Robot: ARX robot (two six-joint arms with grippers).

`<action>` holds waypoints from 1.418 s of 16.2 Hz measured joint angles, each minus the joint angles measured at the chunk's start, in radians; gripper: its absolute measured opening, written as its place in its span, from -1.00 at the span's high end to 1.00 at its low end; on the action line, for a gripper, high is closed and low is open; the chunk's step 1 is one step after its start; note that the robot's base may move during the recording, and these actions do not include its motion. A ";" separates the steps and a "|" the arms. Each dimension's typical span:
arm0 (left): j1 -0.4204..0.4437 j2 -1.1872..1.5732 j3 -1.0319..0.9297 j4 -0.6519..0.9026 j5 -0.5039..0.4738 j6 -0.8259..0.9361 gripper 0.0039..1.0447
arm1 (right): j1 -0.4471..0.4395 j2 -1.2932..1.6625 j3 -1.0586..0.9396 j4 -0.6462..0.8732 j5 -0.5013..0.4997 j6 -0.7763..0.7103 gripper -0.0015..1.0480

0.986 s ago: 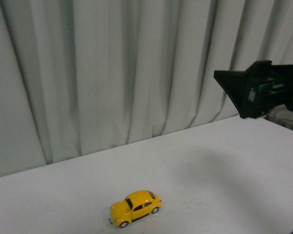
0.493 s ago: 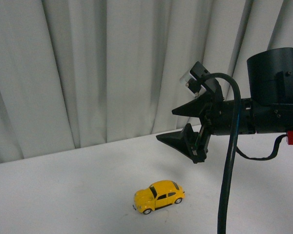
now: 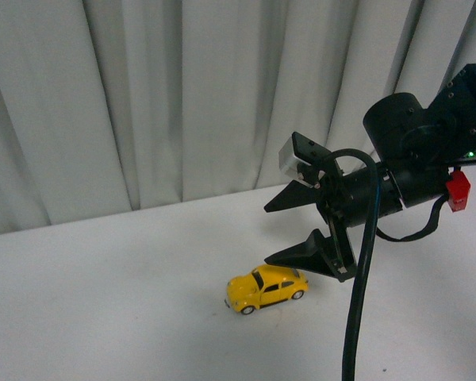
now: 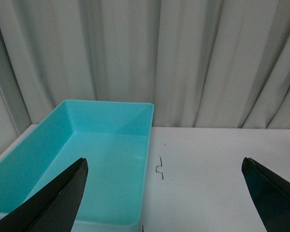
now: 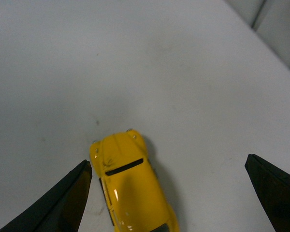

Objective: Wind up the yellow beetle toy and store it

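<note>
Right wrist view shows the right claw [image 5: 167, 159] spread wide over the beetle [image 5: 130, 188], which lies nearer one finger; closing off-centre could shove it across the desk [image 5: 63, 58].

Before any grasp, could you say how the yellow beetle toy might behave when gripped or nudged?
The yellow beetle toy stands on its wheels, so a lengthwise nudge would probably roll it. Its glossy, rounded body may slip from the right gripper. It looks rigid.

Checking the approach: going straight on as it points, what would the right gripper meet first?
Likely the yellow beetle toy, lying between the right gripper's open fingers; otherwise the white table. Depth is unclear.
</note>
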 joint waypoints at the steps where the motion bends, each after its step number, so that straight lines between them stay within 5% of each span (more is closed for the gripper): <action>1: 0.000 0.000 0.000 0.000 0.000 0.000 -0.88 | 0.003 0.030 0.027 -0.073 0.013 -0.061 -0.87; 6: 0.000 0.000 0.000 0.000 0.000 0.000 -0.88 | 0.018 0.125 0.117 -0.220 0.092 -0.301 -0.87; 13: 0.000 0.000 0.000 0.000 0.000 0.000 -0.88 | 0.080 0.189 0.226 -0.333 0.138 -0.397 -0.87; 19: 0.000 0.000 0.000 0.000 0.000 0.000 -0.88 | 0.093 0.192 0.255 -0.431 0.175 -0.442 0.19; 23: 0.000 0.000 0.000 0.000 0.000 0.000 -0.88 | 0.092 0.192 0.261 -0.447 0.180 -0.446 0.22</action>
